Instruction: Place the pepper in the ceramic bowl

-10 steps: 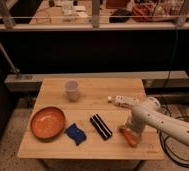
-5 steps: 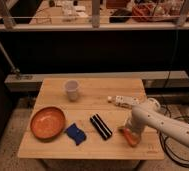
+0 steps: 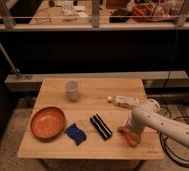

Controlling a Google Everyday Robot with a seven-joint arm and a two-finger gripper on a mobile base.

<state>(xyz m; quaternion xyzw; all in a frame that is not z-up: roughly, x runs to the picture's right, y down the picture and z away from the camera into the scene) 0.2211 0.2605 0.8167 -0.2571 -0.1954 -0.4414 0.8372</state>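
Note:
The pepper [image 3: 128, 136], a small tapered orange piece, lies on the wooden table [image 3: 90, 90] near its front right. My gripper [image 3: 127, 129] is down right at the pepper, at the end of the white arm [image 3: 160, 121] that reaches in from the right; the arm hides most of it. The ceramic bowl [image 3: 47, 122], a wide shallow orange-brown dish, sits at the table's front left, far from the gripper.
A black-and-white striped bar [image 3: 101, 126] and a blue cloth-like piece [image 3: 76, 133] lie between the bowl and the pepper. A translucent white cup [image 3: 71, 90] stands at the back left. A white object [image 3: 123, 100] lies at the right. Cables [image 3: 180, 150] lie on the floor at right.

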